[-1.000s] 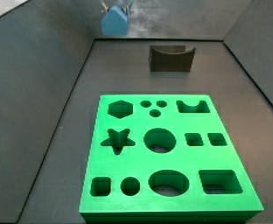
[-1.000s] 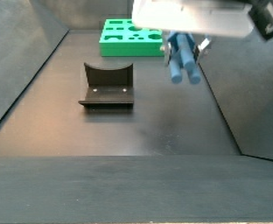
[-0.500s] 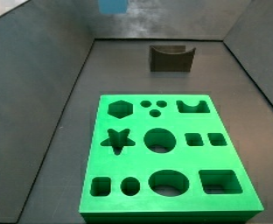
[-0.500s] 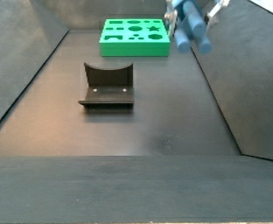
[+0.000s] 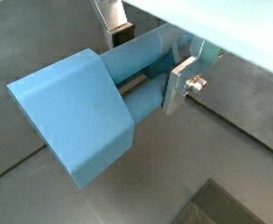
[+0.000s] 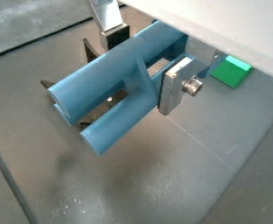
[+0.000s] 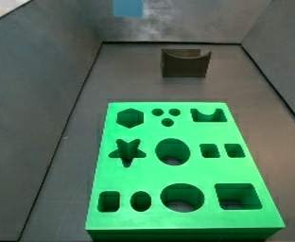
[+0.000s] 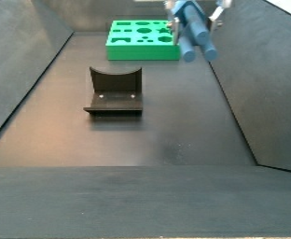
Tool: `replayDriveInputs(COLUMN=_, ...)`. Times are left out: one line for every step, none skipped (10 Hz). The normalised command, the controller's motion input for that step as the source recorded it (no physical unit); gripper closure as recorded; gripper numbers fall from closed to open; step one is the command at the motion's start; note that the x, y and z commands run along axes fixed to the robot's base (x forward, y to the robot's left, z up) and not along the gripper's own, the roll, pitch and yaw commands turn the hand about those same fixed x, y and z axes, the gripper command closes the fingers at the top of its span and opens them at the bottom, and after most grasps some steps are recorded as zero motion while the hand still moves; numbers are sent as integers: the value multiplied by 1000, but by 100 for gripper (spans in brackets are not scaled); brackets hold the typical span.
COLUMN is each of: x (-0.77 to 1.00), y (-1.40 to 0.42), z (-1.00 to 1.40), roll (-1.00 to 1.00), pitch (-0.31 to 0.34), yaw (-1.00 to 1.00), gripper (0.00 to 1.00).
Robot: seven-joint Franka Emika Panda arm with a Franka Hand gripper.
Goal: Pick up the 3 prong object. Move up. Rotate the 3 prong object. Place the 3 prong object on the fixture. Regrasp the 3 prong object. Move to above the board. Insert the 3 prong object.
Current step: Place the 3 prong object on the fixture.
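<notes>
My gripper (image 5: 150,61) is shut on the blue 3 prong object (image 5: 92,109), high above the floor. Both wrist views show its silver fingers (image 6: 174,83) clamped on the piece's prongs, the block sticking out to one side. In a side view the piece (image 8: 193,28) hangs tilted near the top, to the right of and above the dark fixture (image 8: 113,91). In a side view only a bit of the piece (image 7: 129,8) shows at the top edge. The fixture (image 7: 184,61) stands beyond the green board (image 7: 182,165). The board (image 8: 143,39) lies far back.
Grey walls slope up on both sides of the dark floor (image 8: 135,140). In a wrist view part of the fixture (image 6: 92,52) shows behind the piece and a corner of the green board (image 6: 231,72) beside the fingers.
The gripper has risen with the piece: a second ago the piece hung lower over the floor, now it sits at the top of both side views, tilted.
</notes>
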Motion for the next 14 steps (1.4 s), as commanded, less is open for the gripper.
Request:
replayDriveInputs(x=1000, y=-58, z=-112, roll=-90, pitch=204, yaw=70, gripper=100)
replayDriveInputs(x=1000, y=-50, z=-88, roll=-70, pitch=148, yaw=40, gripper=100)
replayDriveInputs(x=1000, y=-46, z=-84, roll=-64, pitch=136, yaw=35, gripper=100)
replayDriveInputs(x=1000, y=-39, z=-72, roll=-56, pitch=134, yaw=32, gripper=100)
replayDriveInputs(x=1000, y=-38, z=-65, roll=-53, pitch=137, yaw=34, gripper=100)
replayDriveInputs(x=1000, y=-32, z=-51, roll=-45, pitch=145, yaw=34, gripper=100)
replayDriveInputs(x=1000, y=-28, z=-47, roll=-42, pitch=149, yaw=34, gripper=100)
replayDriveInputs(x=1000, y=-25, z=-35, roll=-36, pitch=158, yaw=36, gripper=100)
replayDriveInputs(x=1000, y=-22, z=-29, roll=-30, pitch=158, yaw=34, gripper=100)
replayDriveInputs(x=1000, y=-18, z=-27, roll=-22, pitch=148, yaw=36, gripper=100)
replayDriveInputs(x=1000, y=-432, z=377, roll=-1000, pitch=-156, yaw=-86, gripper=100)
replayDriveInputs(x=1000, y=-436, z=412, roll=-1000, pitch=-149, yaw=-91, gripper=100)
replayDriveInputs(x=1000, y=-341, z=372, roll=-1000, pitch=-140, yaw=-94, gripper=100)
replayDriveInputs(x=777, y=-128, z=130, roll=-1000, pitch=-110, yaw=-84, gripper=100)
